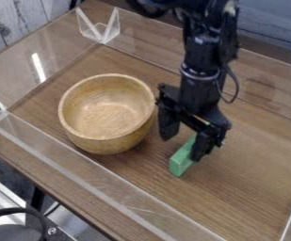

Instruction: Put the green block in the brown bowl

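Observation:
The green block (183, 161) lies on the wooden table to the right of the brown bowl (106, 113), and only its near end shows. My gripper (190, 135) has come straight down over the block's far half, its two dark fingers (168, 122) standing apart on either side of the block. The jaws are open and the block rests on the table. The bowl is upright and holds nothing.
Clear acrylic walls (59, 165) ring the wooden table. A small clear stand (99, 25) sits at the back left corner. The arm (208, 42) rises from the gripper toward the top of the view.

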You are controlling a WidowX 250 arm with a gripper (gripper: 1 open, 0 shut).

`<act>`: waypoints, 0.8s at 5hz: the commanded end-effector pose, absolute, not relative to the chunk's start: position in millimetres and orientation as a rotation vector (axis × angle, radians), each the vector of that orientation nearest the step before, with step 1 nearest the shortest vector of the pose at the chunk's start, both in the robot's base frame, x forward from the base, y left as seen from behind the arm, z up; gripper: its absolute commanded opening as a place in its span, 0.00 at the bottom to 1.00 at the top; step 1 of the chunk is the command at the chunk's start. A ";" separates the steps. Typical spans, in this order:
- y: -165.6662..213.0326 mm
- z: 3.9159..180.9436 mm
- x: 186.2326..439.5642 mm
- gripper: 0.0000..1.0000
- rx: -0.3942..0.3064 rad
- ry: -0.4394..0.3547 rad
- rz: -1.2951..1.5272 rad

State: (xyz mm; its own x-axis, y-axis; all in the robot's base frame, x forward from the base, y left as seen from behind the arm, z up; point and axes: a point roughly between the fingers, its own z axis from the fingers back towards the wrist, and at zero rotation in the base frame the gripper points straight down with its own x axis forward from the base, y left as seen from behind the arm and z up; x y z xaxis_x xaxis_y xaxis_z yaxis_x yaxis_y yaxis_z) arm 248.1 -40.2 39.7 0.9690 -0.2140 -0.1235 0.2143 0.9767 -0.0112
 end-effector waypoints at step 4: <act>-39.4 37.5 262.3 0.00 -0.026 0.056 -0.230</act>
State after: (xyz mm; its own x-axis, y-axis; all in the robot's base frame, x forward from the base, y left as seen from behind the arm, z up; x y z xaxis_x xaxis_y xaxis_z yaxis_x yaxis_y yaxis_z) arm 251.1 -39.5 22.7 0.9659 -0.2297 -0.1192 0.2268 0.9732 -0.0373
